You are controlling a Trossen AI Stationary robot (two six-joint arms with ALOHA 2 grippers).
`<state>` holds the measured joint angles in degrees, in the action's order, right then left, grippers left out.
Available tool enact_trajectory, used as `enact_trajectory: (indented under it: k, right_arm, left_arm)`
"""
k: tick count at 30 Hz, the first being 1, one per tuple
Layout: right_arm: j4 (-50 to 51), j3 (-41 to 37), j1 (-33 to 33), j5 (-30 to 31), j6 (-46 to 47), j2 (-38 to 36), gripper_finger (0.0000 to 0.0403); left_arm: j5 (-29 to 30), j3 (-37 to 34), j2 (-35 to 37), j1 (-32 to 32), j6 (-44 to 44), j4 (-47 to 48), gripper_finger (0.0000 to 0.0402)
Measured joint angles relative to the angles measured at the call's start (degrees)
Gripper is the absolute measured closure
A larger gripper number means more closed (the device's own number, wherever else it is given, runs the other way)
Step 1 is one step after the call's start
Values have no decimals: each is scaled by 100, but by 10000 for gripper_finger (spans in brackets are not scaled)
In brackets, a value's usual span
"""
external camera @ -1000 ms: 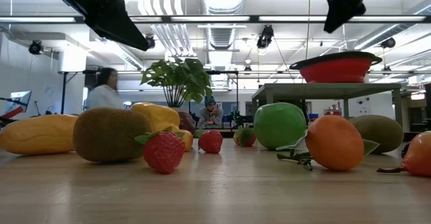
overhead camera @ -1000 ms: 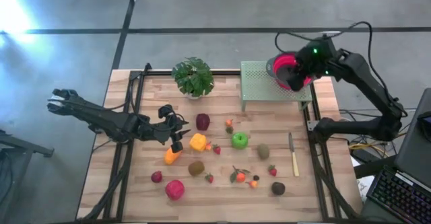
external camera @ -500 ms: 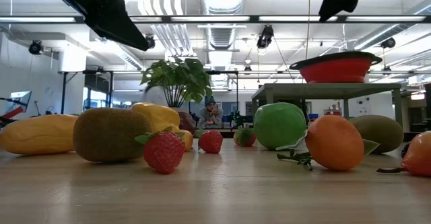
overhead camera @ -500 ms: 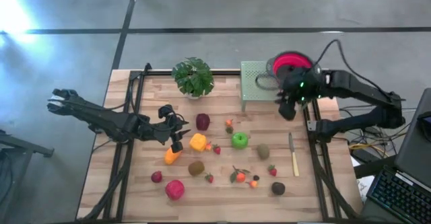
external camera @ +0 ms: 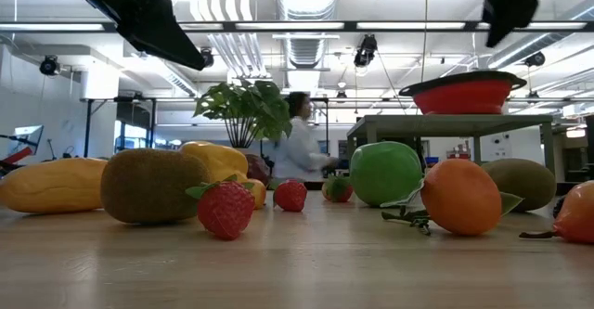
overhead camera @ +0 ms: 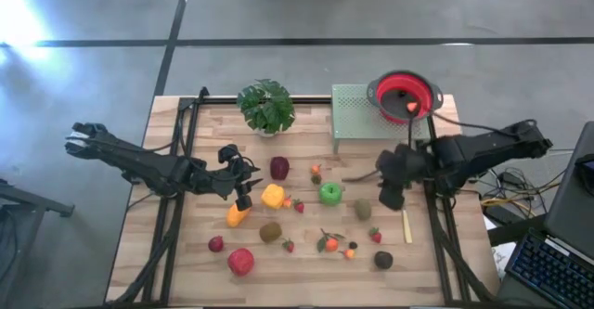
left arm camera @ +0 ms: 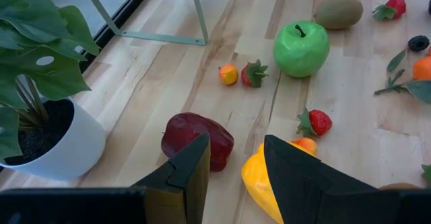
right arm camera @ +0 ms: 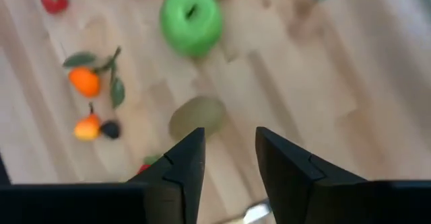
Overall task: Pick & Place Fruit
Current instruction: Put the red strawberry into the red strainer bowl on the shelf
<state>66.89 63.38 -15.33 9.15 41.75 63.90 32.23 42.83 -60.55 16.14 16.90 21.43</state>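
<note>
Toy fruits lie scattered on the wooden table: a green apple (overhead camera: pixel 329 194), a maroon fruit (overhead camera: pixel 279 168), a yellow fruit (overhead camera: pixel 273 196), a brown kiwi (overhead camera: pixel 363 209) and more. A small orange fruit (overhead camera: pixel 412 108) lies in the red bowl (overhead camera: pixel 405 96) on the green stand (overhead camera: pixel 357 114). My left gripper (overhead camera: pixel 245 196) hovers open beside the yellow fruit, with the maroon fruit (left arm camera: pixel 195 140) just beyond its fingers. My right gripper (overhead camera: pixel 390 194) hangs open above the table right of the kiwi (right arm camera: pixel 197 116), pointing steeply down, nothing between its fingers.
A potted plant (overhead camera: pixel 266 107) stands at the far edge, left of the stand. A knife (overhead camera: pixel 406 224) lies near the right edge, just below my right gripper. More fruits, among them a red one (overhead camera: pixel 240 261), fill the near half. A person (external camera: pixel 297 147) walks behind the table.
My right gripper has swung from above the red bowl toward the table's near edge and down, rolling and tipping steeper, and now hangs over the knife and kiwi. The bowl now shows uncovered.
</note>
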Motion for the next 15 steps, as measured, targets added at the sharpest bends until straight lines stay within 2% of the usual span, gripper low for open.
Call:
enact_trajectory:
  k: [15]
  right_arm:
    - [-57,-492,-1681,4,2941,368,224]
  left_arm:
    - [0,0,-2,0,-72,2,255]
